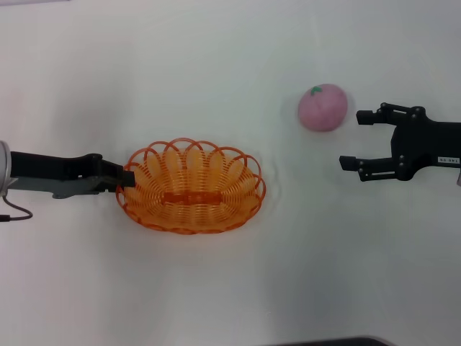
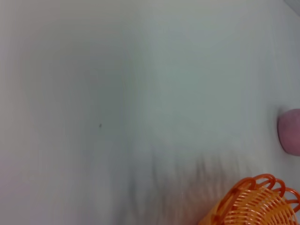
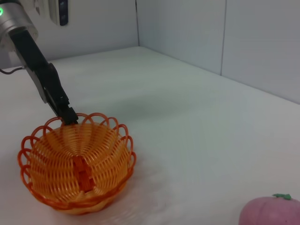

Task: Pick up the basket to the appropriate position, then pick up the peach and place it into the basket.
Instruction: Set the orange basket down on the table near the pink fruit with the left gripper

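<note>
The orange wire basket (image 1: 191, 187) sits on the white table, left of centre. My left gripper (image 1: 124, 180) is at its left rim, slightly open; the right wrist view shows it at the basket (image 3: 77, 164). The pink peach (image 1: 323, 107) lies on the table at the far right, apart from the basket. My right gripper (image 1: 351, 138) is open and empty, just right of the peach and a little nearer to me. The left wrist view shows part of the basket (image 2: 255, 201) and an edge of the peach (image 2: 290, 131). The peach also shows in the right wrist view (image 3: 272, 211).
The white table (image 1: 230, 288) spreads all round the basket and peach. Pale wall panels (image 3: 225, 33) stand behind the table in the right wrist view. A dark edge (image 1: 331, 342) shows at the table's near side.
</note>
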